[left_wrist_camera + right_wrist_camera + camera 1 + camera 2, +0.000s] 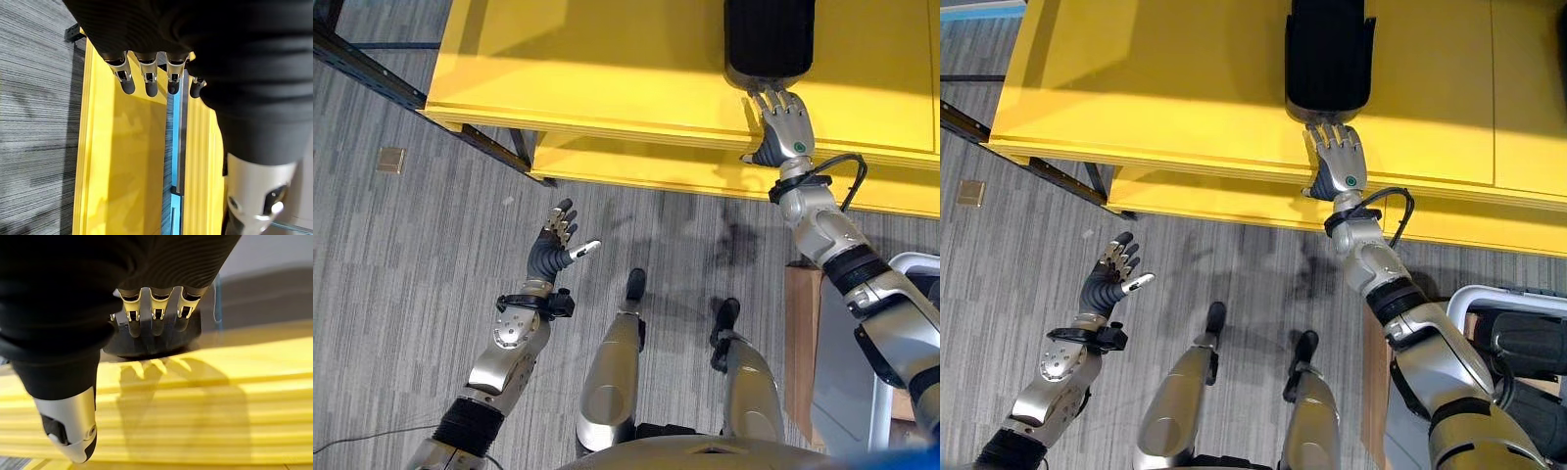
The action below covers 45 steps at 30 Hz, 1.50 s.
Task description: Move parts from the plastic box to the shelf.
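Hovering over the carpeted floor [401,274], the left hand [551,250] is empty, fingers loosely spread. Rightward, the right hand [786,127] reaches over the yellow shelf [607,59], straight fingers [156,313] touching the black ribbed part [769,39], which lies directly beyond them, long axis pointing away. No writing is legible.

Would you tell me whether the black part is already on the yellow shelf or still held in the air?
On the shelf: the black part lies flat on the yellow shelf, with the right hand stretched straight-fingered against its near end.
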Available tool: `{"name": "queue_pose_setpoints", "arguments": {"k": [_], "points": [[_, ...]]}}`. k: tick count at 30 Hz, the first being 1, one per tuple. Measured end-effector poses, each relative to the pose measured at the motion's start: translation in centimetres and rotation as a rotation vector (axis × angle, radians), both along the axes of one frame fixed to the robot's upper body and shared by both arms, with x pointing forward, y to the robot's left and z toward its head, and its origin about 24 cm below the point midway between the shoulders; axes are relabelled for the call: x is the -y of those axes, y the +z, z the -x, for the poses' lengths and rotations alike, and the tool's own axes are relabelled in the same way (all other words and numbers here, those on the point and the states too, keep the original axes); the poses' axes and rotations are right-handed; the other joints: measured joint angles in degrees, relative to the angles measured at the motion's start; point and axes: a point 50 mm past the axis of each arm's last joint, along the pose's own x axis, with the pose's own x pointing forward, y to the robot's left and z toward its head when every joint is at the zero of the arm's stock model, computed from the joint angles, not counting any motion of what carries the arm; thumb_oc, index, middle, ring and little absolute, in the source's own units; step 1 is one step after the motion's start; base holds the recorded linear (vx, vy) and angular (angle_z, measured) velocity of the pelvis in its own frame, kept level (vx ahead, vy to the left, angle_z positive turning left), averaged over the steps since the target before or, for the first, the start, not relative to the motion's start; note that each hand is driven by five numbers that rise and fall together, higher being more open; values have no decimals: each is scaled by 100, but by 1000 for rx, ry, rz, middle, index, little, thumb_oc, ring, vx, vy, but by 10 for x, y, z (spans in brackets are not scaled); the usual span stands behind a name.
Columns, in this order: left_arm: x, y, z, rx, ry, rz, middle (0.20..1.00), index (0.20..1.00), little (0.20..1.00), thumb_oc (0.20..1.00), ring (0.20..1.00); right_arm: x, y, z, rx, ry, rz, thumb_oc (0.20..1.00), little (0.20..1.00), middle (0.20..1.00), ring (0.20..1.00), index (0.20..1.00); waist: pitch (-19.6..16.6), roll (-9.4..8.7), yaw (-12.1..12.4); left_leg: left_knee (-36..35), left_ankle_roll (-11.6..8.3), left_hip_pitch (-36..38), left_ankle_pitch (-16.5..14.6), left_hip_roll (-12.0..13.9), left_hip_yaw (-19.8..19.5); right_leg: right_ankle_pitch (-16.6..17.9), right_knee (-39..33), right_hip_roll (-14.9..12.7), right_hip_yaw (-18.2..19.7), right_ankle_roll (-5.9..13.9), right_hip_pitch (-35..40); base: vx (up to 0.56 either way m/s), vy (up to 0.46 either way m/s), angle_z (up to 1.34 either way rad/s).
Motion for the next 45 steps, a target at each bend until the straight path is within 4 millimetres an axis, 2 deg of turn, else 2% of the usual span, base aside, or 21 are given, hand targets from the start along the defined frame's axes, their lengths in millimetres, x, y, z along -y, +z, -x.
{"name": "queue_pose_setpoints", "arguments": {"k": [11,16,23,25,27,29,30,31,34,36,38,40,42,45], "points": [[0,2,-1,9,7,6,1000,1000,1000,1000,1000,4,-1,-2,-16,-19,-33,1000,1000,1000,1000,1000,14,2,0,22,1,4,-1,-2,-4,-9,34,-2,2,-2,0,0,0,0],[-1,2,-1,10,9,9,1000,1000,1000,1000,1000,0,21,-7,39,-10,-53,1000,1000,1000,1000,1000,14,2,-2,56,1,-4,-1,1,-7,-29,85,-6,5,-33,-15,0,0,0],[-2,2,-1,12,30,13,1000,1000,1000,1000,1000,-4,19,-3,49,16,-87,1000,1000,1000,1000,1000,16,0,-42,65,-1,-13,-3,1,-6,-36,88,-6,6,-44,-27,0,0,0],[1,4,-3,24,40,40,1000,1000,1000,1000,1000,-18,4,21,61,126,-166,1000,1000,1000,1000,1000,21,-8,-70,65,-2,-11,-10,6,-3,-28,86,2,9,-28,-30,0,0,0],[-1,3,-2,21,57,43,1000,1000,1000,1000,1000,-29,-5,32,54,204,-173,1000,1000,1000,1000,1000,29,-23,-185,71,-3,3,-16,9,3,-27,84,6,18,-27,-19,4,-10,-3],[-4,1,1,14,83,36,1000,1000,1000,1000,1000,-24,-30,74,20,276,-269,1000,1000,1000,1000,1000,31,-66,-306,69,-7,69,-35,49,81,-24,83,33,78,-25,9,4,-15,-18],[-8,-2,4,3,101,37,1000,1000,1000,1000,1000,-23,-36,82,7,293,-281,1000,1000,1000,1000,1000,38,-118,-335,72,-5,142,-55,68,139,-12,65,46,125,-24,38,6,-16,-32],[-9,-5,6,-10,111,38,1000,1000,1000,1000,1000,-17,-43,89,-19,289,-293,1000,1000,1000,1000,1000,49,-164,-498,68,-7,259,-78,81,162,-6,28,76,194,-20,144,28,-31,-24],[-12,-6,8,-10,128,27,1000,1000,1000,1000,1000,5,-36,107,-6,279,-322,1000,1000,1000,1000,1000,35,-190,-627,-53,-9,488,-92,197,254,90,-238,197,249,-68,369,56,-40,-23],[-16,-10,13,-31,145,24,1000,1000,1000,1000,1000,8,-34,114,-5,297,-349,1000,1000,1000,1000,1000,-41,-243,-673,-185,-28,712,-92,248,356,135,-375,254,332,-78,509,49,-42,-30],[-23,-18,23,-72,163,21,1000,1000,1000,1000,1000,12,-27,129,21,332,-365,1000,1000,1000,1000,1000,-276,-258,-832,-376,-63,956,-67,315,459,222,-598,332,351,-49,749,41,-52,-25],[-23,-21,26,-88,163,24,1000,1000,1000,1000,1000,16,-23,133,38,339,-396,1000,1000,1000,1000,1000,-423,-255,-959,-515,-134,1176,-26,363,518,297,-817,401,402,-65,944,43,-47,-25],[-24,-27,33,-117,166,16,1000,1000,1000,1000,1000,21,-27,140,28,337,-434,1000,1000,1000,1000,1000,-647,-247,-991,-727,-150,1473,-15,411,700,346,-1011,464,528,-61,1131,25,-67,-34],[-27,-37,45,-166,191,20,1000,1000,1000,1000,1000,32,-37,152,20,297,-568,1000,1000,1000,1000,1000,-914,-119,-1175,-1002,-184,1855,7,460,871,372,-1240,533,607,-60,1411,22,-53,-24]]}}
